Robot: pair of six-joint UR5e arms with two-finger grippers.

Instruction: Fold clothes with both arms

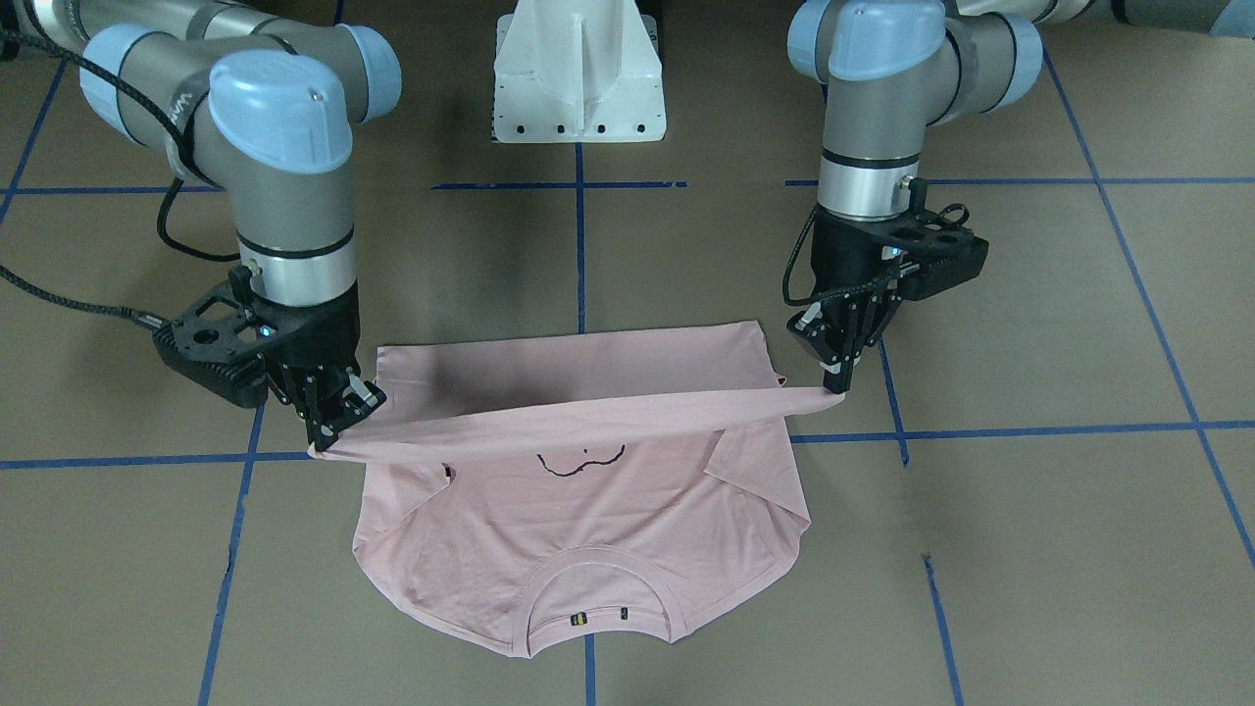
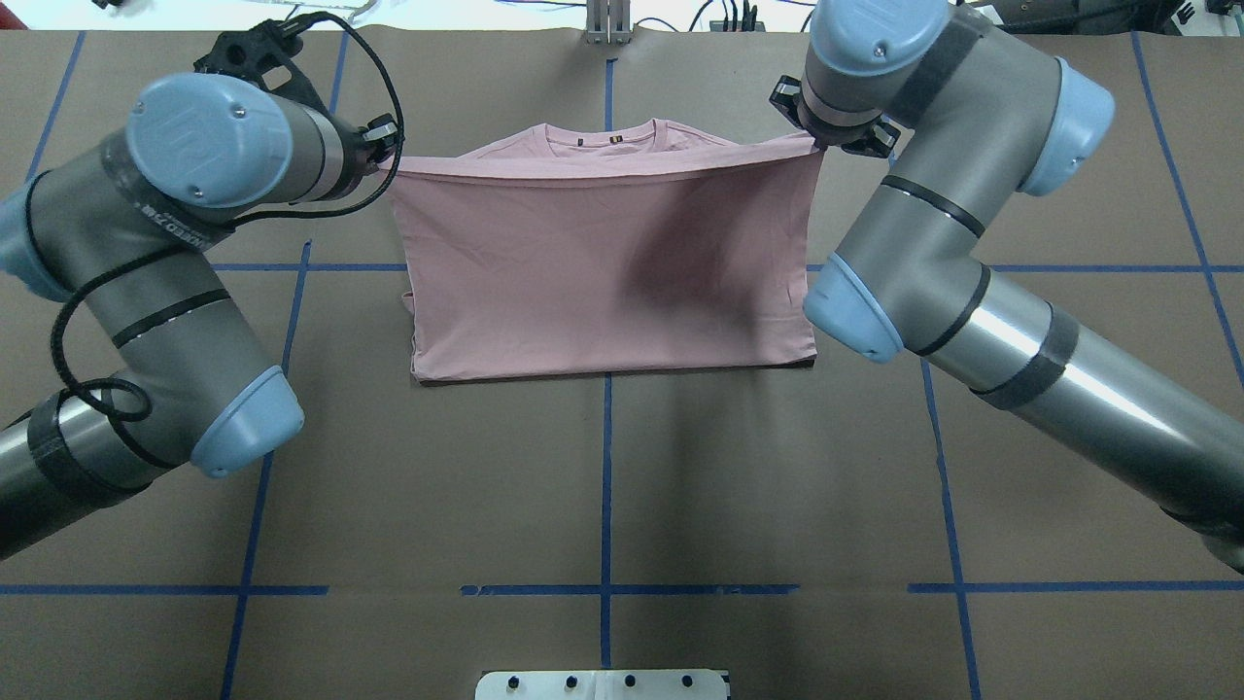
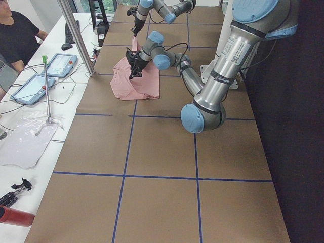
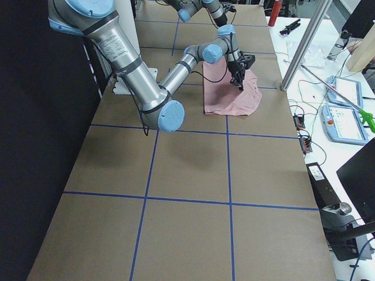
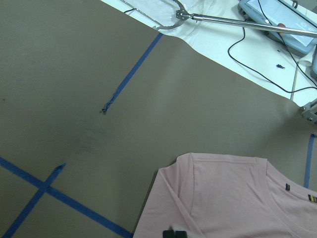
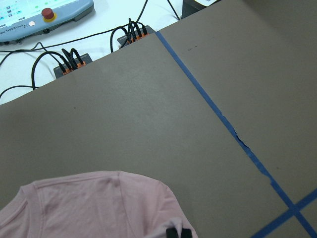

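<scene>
Front view, near side first. Pink T-shirt (image 1: pixel 588 529) on the brown worktop (image 1: pixel 1029 549), about mid-table, collar (image 1: pixel 598 588) nearest the camera, two small tags inside it. Sleeves tucked in at both sides. Only a bit of the black drawing (image 1: pixel 580 461) shows on the chest.

Just behind it, the hem (image 1: pixel 588 417) is lifted off the worktop and stretched taut as a band across the shirt, with fabric hanging from it toward the robot.

Right fingers (image 1: pixel 326 438) pinched closed on one end of the hem, at the view's left. Left fingers (image 1: pixel 836 378) pinched closed on the other end, a little higher. Both point down.

Right arm (image 1: pixel 284 176) and left arm (image 1: pixel 868 127) stand over the two ends. Blue tape lines (image 1: pixel 1029 428) cross the worktop. White base (image 1: pixel 578 74) farthest back, centre.
</scene>
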